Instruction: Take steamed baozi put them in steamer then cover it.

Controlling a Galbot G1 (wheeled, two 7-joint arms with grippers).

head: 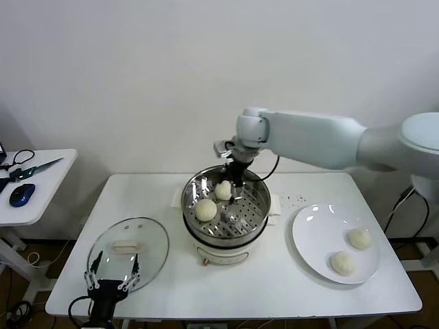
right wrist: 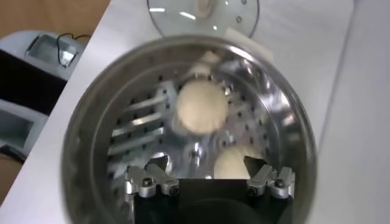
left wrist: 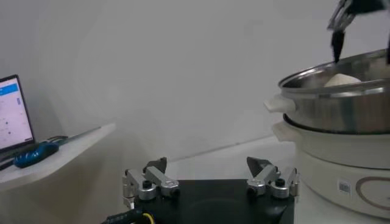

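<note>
While your right pincer [head: 234,179] hangs over the round shiny stainless-steel steamer [head: 255,214] at frame centre, its fingers [right wrist: 268,178] are spread apart with nothing between them. One small cream-white steamed bun [head: 223,190] sits on the perforated tray just below that pincer, a second bun [head: 206,209] lies beside it toward the left of the pot. Two more buns [head: 359,238] [head: 343,263] rest on the flat white round plate [head: 312,236], lower right of the frame, near each other but apart. Round clear glass lid with a white handle [head: 129,249] lies flat on the white desk [head: 274,284], lower left, clear of the steamer. Your left pincer [head: 112,274] is at the bottom left edge, just over the lid's near rim, fingers [left wrist: 149,181] wide open, holding nothing. Blue mouse [head: 22,194] on the side stand at far left.
</note>
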